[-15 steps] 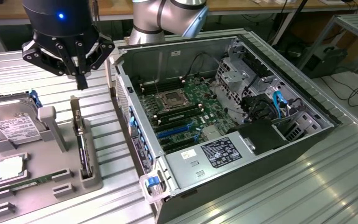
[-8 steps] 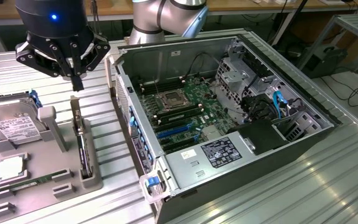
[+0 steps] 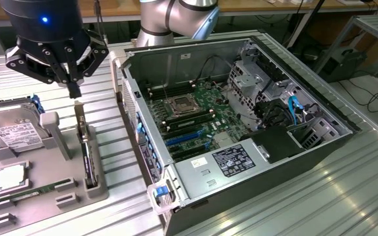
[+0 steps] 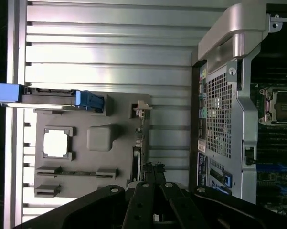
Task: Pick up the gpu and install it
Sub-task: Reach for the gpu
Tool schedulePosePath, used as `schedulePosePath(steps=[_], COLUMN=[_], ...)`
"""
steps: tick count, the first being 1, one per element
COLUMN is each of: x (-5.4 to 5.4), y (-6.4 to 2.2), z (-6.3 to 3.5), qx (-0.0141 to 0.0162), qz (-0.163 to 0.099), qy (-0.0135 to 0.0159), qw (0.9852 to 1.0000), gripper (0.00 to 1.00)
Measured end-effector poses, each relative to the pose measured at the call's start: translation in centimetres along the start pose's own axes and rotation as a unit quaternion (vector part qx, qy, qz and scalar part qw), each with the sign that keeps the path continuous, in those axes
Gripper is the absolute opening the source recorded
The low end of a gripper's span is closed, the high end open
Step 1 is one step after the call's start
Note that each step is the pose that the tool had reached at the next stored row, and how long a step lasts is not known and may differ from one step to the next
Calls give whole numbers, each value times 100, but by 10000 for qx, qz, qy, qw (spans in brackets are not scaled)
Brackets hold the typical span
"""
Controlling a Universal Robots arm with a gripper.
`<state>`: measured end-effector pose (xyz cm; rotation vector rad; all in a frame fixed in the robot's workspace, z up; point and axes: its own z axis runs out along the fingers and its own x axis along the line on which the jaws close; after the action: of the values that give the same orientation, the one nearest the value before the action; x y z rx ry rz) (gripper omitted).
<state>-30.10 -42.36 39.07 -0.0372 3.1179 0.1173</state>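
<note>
pincer (image 3: pixel 75 93) is up over the grey holder (image 3: pixel 67 167) at the exterior view's left, fingers pressed together, nothing between them. its tips hang just above the far end of the gpu (image 3: pixel 84 147), which stands on edge in the holder's slot, not lifted. from the wrist, the pincer (image 4: pixel 153 168) sits over the card's thin edge (image 4: pixel 138 143). hard drive (image 3: pixel 15 130) beside it, open computer case (image 3: pixel 241 123) on the bench (image 3: pixel 346 191) to the exterior view's right.
</note>
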Motion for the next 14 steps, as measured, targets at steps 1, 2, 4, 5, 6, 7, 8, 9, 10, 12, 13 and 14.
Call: schedulePosePath(steps=[1, 2, 4, 5, 6, 7, 8, 9, 10, 12, 13, 14], x=[12, 25, 49, 59, 69, 81, 91, 104, 113, 135, 147, 160], y=[-3, -5, -12, -15, -17, -20, -23, -26, -28, -33, -36, -39], z=[0, -1, -2, -3, -2, -2, -3, -4, -3, -4, -5, -5], qx=[0, 0, 0, 0, 0, -1, 0, 0, -1, -1, -1, -1], qz=[-4, -8, -15, -19, -23, -27, -30, -34, -37, -44, -47, -51], qy=[0, 1, 2, 2, 2, 2, 3, 3, 3, 3, 4, 4], qw=[10000, 10000, 10000, 10000, 10000, 10000, 10000, 10000, 10000, 10000, 10000, 10000], gripper=[11, 11, 11, 11, 11, 11, 11, 11, 11, 11, 11, 11])
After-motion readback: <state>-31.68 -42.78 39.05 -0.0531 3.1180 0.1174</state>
